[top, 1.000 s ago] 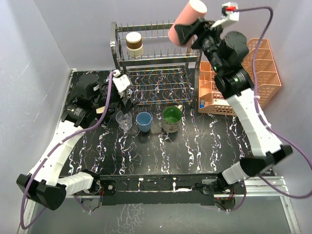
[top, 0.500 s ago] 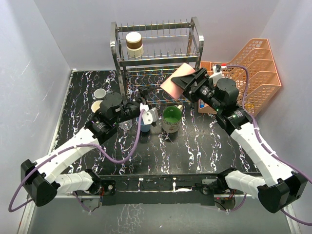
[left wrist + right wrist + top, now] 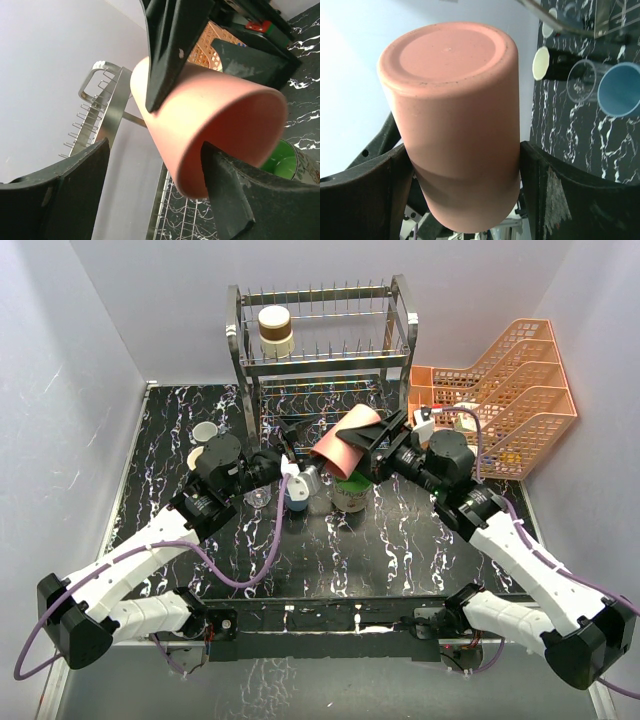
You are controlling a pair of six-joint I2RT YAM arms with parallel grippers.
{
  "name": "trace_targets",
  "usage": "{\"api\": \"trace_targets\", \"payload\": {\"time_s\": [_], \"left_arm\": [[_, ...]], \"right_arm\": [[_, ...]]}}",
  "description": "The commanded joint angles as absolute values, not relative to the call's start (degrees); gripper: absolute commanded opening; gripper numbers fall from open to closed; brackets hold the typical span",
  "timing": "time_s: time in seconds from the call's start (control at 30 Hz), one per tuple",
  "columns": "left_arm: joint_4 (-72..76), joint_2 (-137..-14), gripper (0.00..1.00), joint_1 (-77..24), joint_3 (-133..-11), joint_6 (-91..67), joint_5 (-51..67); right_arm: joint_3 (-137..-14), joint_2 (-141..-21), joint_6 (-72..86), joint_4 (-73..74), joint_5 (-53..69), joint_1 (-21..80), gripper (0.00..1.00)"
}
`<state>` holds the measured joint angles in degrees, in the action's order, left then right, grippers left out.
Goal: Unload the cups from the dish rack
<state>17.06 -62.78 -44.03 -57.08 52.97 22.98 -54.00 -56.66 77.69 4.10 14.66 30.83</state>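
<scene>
The right arm's fingers (image 3: 555,195) are clenched on the salmon-pink tumbler (image 3: 345,443), one on each side of its wall. They hold it tilted above the middle of the counter (image 3: 420,540), toward the far edge, before the dish rack (image 3: 240,340). The left arm's fingers (image 3: 65,195) are spread, with the tumbler's mouth end partly between them; whether they touch it cannot be told.

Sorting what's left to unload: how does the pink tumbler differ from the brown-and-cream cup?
The salmon-pink tumbler is tilted, gripped by the right hand; the brown-and-cream cup sits on the dish rack, top tier. The tumbler is plain, taller; the cup two-toned, squat. Neither shows a handle.
</scene>
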Motion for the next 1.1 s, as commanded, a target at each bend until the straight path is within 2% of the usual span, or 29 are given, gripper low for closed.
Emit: {"api": "trace_targets", "payload": {"time_s": [0.0,0.1,0.23,0.33,0.4,0.57,0.8,1.07], "left_arm": [[17.2,-62.3,0.67,-44.5,-58.5,52.5,23.7],[16.2,-62.7,0.53,-44.5,-58.9,51.9,23.3],[15.1,-62.4,0.29,-44.5,-58.6,51.5,22.5],[15.4,-61.8,0.08,-44.5,-57.6,51.5,22.2],[15.3,-61.6,0.0,-44.5,-57.4,51.2,22.0],[13.8,-62.6,0.0,-44.5,-59.1,48.8,20.0],[4.4,-67.4,0.0,-44.4,-68.0,41.6,16.0],[-11.6,-74.3,0.0,-44.7,-77.6,41.7,22.3]], "right_arm": [[-53.3,-56.5,81.1,-3.6,12.4,35.3,0.17],[-53.0,-57.5,82.0,-5.3,11.8,37.4,0.17],[-50.6,-57.5,85.3,-9.9,12.4,38.1,0.2],[-49.8,-57.4,86.0,-11.2,12.5,38.1,0.36],[-49.7,-57.5,85.7,-10.9,12.5,38.1,0.51],[-48.9,-55.9,82.7,-7.0,9.0,37.7,0.96],[-48.2,-51.7,70.0,10.3,8.0,27.2,0.98],[-50.9,-53.2,50.4,27.5,9.1,6.7,0.98]]}}
